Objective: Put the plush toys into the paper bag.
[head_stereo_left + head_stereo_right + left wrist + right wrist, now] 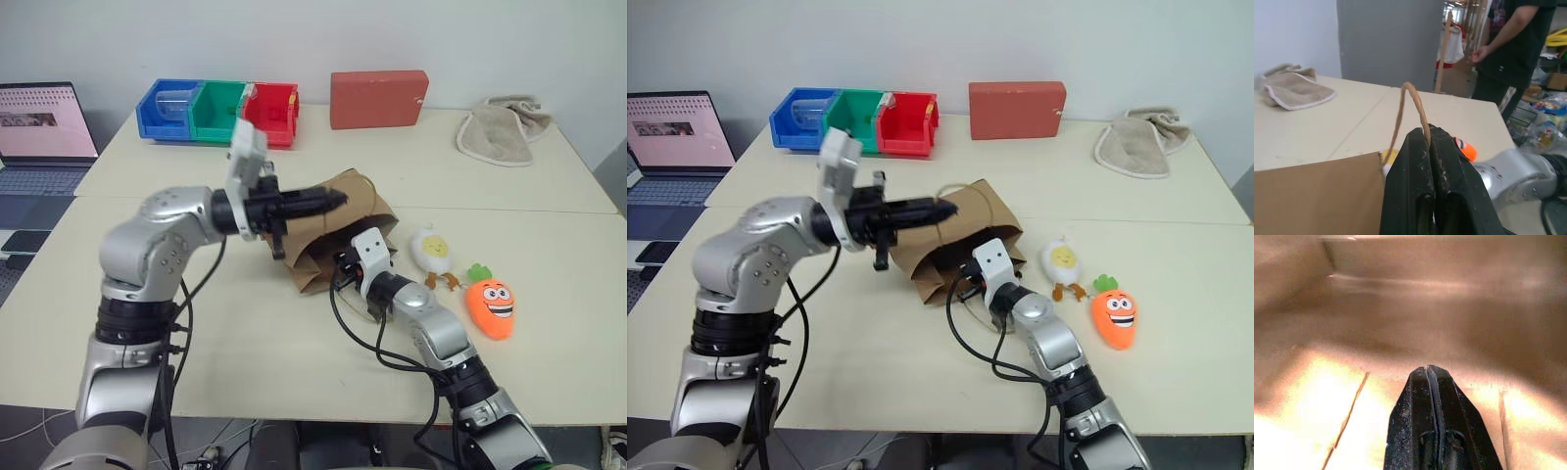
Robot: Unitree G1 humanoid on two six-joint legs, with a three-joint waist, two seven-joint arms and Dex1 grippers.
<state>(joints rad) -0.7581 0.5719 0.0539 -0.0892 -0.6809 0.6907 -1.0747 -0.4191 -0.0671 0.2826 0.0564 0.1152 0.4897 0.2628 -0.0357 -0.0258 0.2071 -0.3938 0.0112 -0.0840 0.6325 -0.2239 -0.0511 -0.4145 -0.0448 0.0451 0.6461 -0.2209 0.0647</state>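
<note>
Bag held open, toys waiting at centre right!
Left gripper (pixel 1427 142) pinches the handle (pixel 1409 105) of the paper bag (pixel 343 211); right gripper (pixel 1428 374), closed and empty, is inside. The thin loop could slip, collapsing the mouth before the egg (pixel 433 251) and carrot (pixel 491 305) go in.

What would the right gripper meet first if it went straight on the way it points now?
Probably the inner back wall of the brown kraft paper bag: the shut right gripper already points inside it, though depth is unclear.

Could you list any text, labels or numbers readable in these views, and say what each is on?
None can be read.
Laptop screen: a pink page with rows of marks, too small to read.
Paper bag, red block, coloured bins, plush toys: no lettering visible.
</note>
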